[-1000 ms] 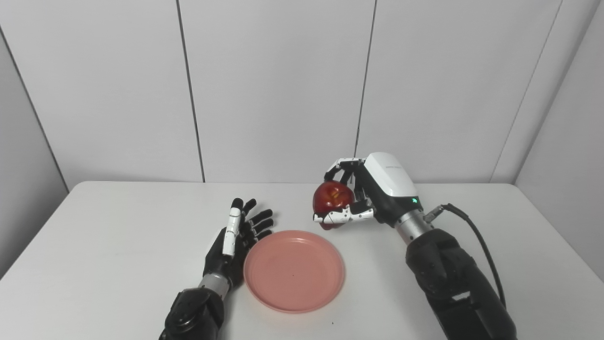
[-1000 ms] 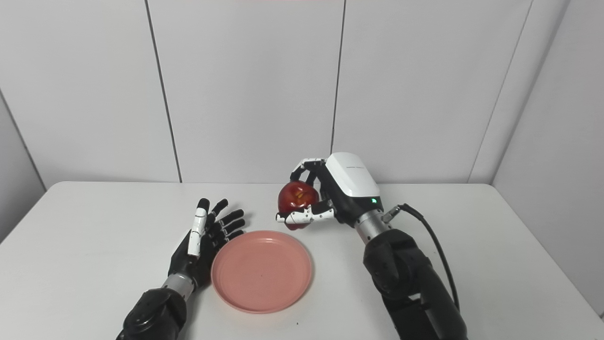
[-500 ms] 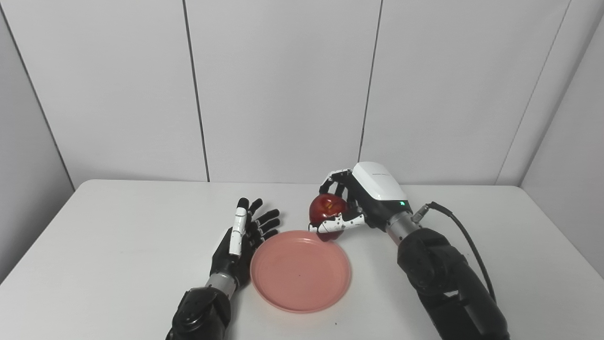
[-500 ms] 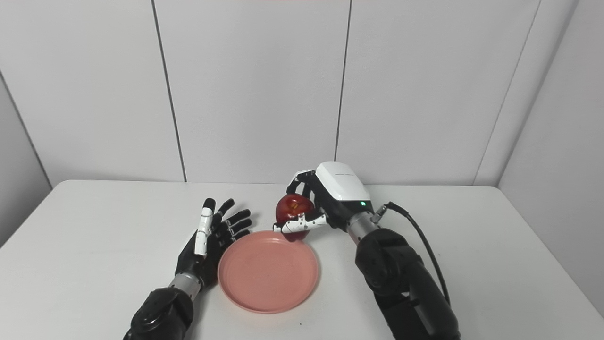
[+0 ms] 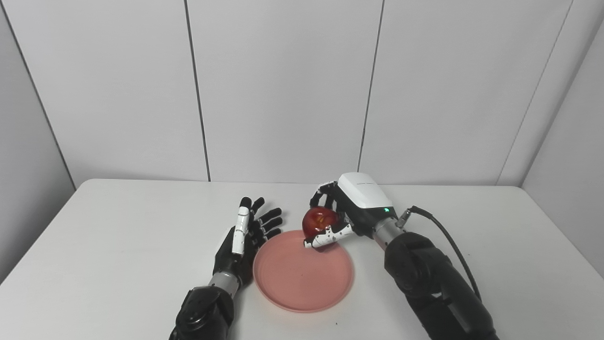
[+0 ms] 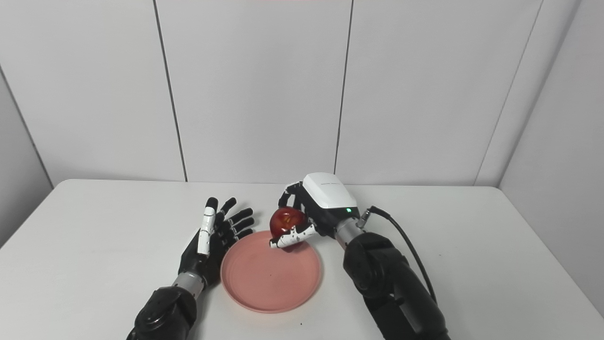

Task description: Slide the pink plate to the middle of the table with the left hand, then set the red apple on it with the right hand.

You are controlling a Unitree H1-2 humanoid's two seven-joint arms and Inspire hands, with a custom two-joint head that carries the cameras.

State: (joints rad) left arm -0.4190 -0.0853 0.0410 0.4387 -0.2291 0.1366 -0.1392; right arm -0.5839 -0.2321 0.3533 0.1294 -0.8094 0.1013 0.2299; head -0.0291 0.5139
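Observation:
The pink plate [image 5: 302, 283] lies flat near the middle of the white table. My right hand [image 5: 351, 212] is shut on the red apple [image 5: 319, 221] and holds it over the plate's far rim, a little above the surface. Its thumb wraps under the fruit. My left hand [image 5: 245, 236] rests open beside the plate's left edge, fingers spread and pointing away from me; whether it touches the rim I cannot tell.
The white table [image 5: 118, 236] ends at a grey panelled wall behind. A black cable [image 5: 448, 236] loops off my right wrist over the table's right side.
My right hand has carried the apple leftward, nearer and lower, from beyond the plate to over its far rim. The camera has shifted slightly. The left hand and plate stay as they were.

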